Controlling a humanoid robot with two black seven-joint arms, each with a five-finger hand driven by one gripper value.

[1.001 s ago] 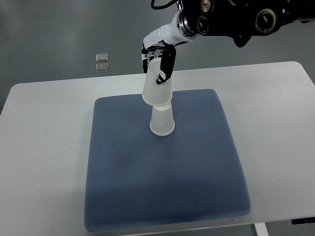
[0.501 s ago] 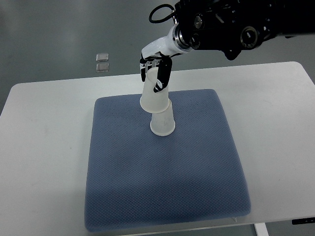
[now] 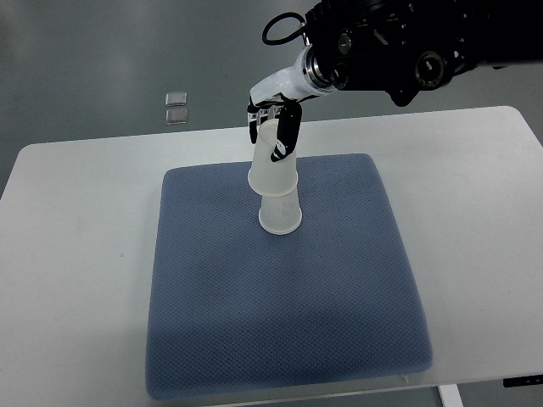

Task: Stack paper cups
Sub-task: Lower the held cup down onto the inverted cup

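Two translucent white paper cups stand upside down on the blue mat. The lower cup rests on the mat near its far middle. The upper cup sits over the lower one, leaning a little to the left. My right hand reaches in from the upper right and its black fingers are curled around the upper cup near its top. The left arm does not show.
The mat lies on a white table whose far edge runs just behind the hand. Two small clear squares lie on the grey floor beyond the table's far left.
The right hand has lowered the upper cup further over the lower cup and brought it more upright. The lower cup has stayed in place.
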